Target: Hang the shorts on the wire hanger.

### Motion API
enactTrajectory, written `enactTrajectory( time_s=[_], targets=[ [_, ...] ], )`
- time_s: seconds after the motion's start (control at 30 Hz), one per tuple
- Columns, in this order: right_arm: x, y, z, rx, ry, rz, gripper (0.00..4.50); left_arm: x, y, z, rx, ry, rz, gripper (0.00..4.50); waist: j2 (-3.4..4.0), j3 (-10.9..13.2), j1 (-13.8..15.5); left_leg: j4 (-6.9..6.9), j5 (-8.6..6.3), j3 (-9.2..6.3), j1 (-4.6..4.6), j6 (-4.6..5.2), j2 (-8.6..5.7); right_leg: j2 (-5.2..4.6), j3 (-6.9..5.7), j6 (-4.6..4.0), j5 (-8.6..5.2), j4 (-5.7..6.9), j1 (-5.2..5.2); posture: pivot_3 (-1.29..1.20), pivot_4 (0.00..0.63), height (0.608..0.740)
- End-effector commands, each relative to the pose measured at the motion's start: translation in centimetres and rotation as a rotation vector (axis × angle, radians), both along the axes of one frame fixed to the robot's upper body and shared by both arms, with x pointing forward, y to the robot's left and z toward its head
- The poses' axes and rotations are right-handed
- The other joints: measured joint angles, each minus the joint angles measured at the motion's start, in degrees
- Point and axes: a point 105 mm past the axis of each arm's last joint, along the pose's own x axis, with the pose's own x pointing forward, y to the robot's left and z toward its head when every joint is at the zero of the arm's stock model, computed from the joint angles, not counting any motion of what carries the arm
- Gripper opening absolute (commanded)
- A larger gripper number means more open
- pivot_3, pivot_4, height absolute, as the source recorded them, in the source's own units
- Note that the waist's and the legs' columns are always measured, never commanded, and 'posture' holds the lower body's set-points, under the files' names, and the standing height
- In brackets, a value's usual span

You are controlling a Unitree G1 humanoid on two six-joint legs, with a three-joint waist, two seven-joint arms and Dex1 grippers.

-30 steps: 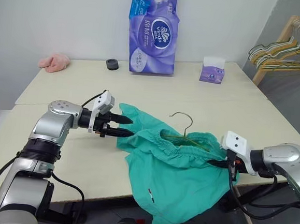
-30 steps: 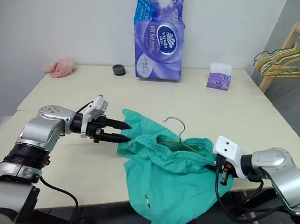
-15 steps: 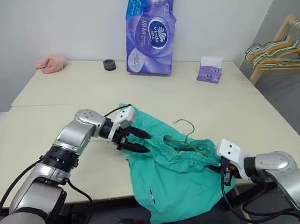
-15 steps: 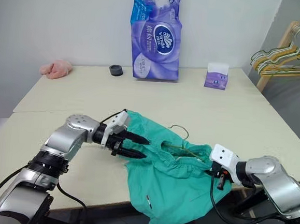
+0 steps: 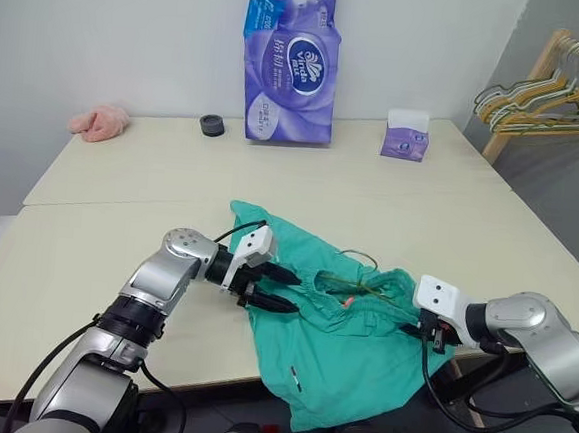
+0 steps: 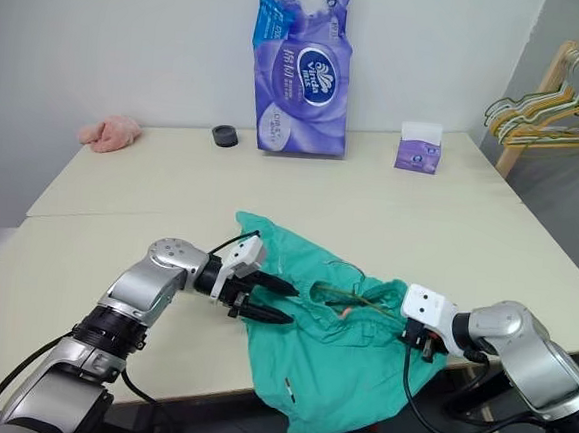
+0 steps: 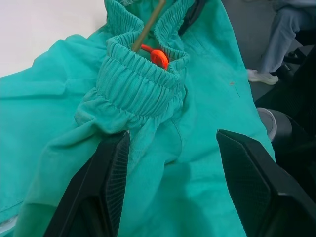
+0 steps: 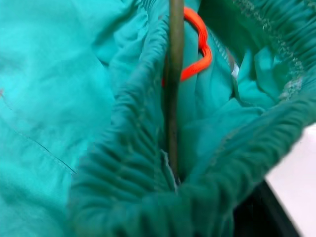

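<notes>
The shorts (image 5: 336, 331) are draped over the table's near edge with the wire hanger (image 5: 357, 279) inside the waistband, straight ahead of the spread left gripper (image 5: 282, 288); the right gripper's state cannot be told.

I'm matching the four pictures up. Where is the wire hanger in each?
Left eye: wire hanger, hook poking from the shorts.
Right eye: same, centre.
Left wrist: a rod entering the waistband.
Right wrist: a rod inside the waistband.
Shared landmark: orange cord.
</notes>
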Motion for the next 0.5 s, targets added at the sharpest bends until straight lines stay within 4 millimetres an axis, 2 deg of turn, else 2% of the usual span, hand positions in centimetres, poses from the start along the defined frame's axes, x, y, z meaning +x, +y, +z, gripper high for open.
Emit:
enactTrajectory(
  time_s=[0.03, 0.13, 0.27, 0.37, 0.43, 0.5],
  targets=[
    [0.4, 0.3, 0.6, -0.016, -0.023, 0.030, 2.13, -0.2, -0.7, 0.8, -0.010, -0.048, -0.036, 2.97, 0.00, 0.00, -0.02, 0.00, 0.00, 0.00, 0.00, 0.00, 0.00, 0.00, 0.00, 0.00, 0.00, 0.00, 0.00, -0.18, 0.027, 0.740],
    [0.7, 0.5, 0.3, -0.028, -0.023, 0.040, 2.13, -0.1, -0.8, 0.9, -0.016, -0.055, -0.031, 2.97, 0.00, 0.00, -0.03, 0.00, 0.00, 0.00, 0.00, 0.00, 0.00, 0.00, 0.00, 0.00, 0.00, 0.00, 0.00, -0.18, 0.026, 0.740],
    [0.8, 0.7, 0.1, -0.031, -0.018, 0.057, 1.23, 0.1, -0.8, 1.3, -0.027, -0.069, -0.016, 2.97, 0.00, 0.00, 0.00, 0.00, 0.00, 0.01, 0.01, 0.00, 0.00, 0.00, 0.01, 0.00, 0.00, 0.00, 0.00, -0.18, 0.028, 0.740],
    [0.8, 1.0, 0.7, 0.009, -0.016, 0.044, 0.38, 1.6, 0.2, 2.4, -0.049, -0.116, 0.066, 2.97, 0.00, 0.00, -0.01, 0.00, 0.00, 0.00, 0.00, 0.00, 0.00, 0.00, 0.00, 0.00, 0.00, 0.00, 0.00, -0.18, 0.030, 0.740],
    [0.7, 1.0, 1.2, 0.038, -0.012, 0.026, 0.01, 2.6, 1.1, 3.0, -0.058, -0.138, 0.123, 2.97, 0.00, 0.00, -0.01, 0.00, 0.00, -0.01, 0.01, 0.00, 0.00, 0.00, -0.01, 0.00, 0.00, 0.00, 0.00, -0.18, 0.030, 0.740],
    [0.7, 0.9, 1.6, 0.059, -0.011, 0.004, 0.01, 3.4, 1.7, 3.5, -0.062, -0.171, 0.163, 2.97, 0.00, 0.01, -0.02, 0.00, 0.00, -0.02, 0.00, 0.00, 0.00, 0.00, -0.02, 0.00, 0.00, 0.00, 0.00, -0.18, 0.030, 0.740]
  ],
)
